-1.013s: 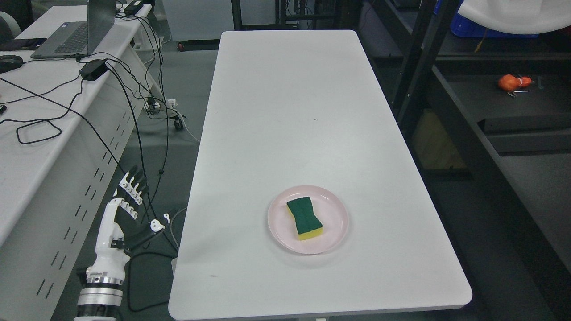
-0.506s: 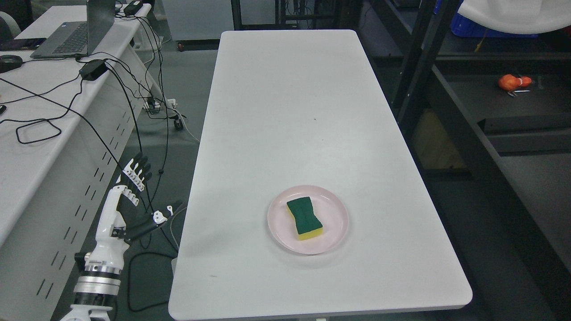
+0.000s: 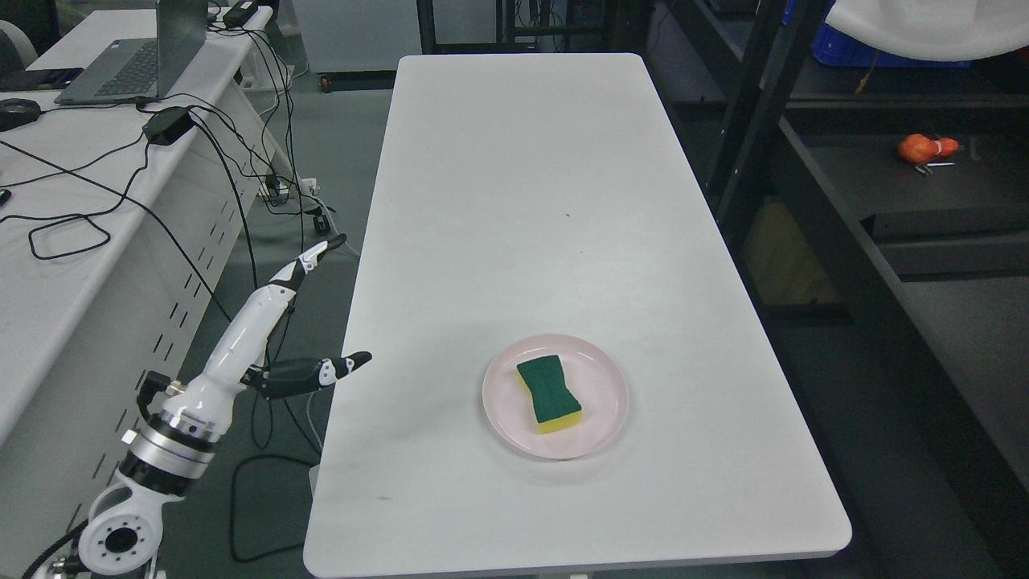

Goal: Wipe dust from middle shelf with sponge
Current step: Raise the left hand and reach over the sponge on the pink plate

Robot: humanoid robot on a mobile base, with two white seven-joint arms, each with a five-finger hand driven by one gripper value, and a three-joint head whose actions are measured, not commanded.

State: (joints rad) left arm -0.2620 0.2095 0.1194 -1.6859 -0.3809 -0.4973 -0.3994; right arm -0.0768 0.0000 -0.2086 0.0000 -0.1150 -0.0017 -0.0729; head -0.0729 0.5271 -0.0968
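A sponge (image 3: 549,393) with a dark green top and a yellow underside lies on a pale pink plate (image 3: 599,378) near the front of the long white table (image 3: 522,201). My left hand (image 3: 313,318) hovers at the table's left edge, well left of the plate, fingers stretched out straight and thumb spread toward the table, holding nothing. The black shelf rack (image 3: 852,209) stands to the right of the table. My right arm does not show.
A white desk (image 3: 48,265) on the left carries a laptop (image 3: 133,56), a power brick and loose black cables that hang down near my left arm. On a dark shelf board at the right lies an orange object (image 3: 924,149). A blue crate sits higher up.
My left arm has risen and swung up and right toward the table edge. The hand has turned edge-on, with its thumb now over the table's edge. Sponge and plate have not moved.
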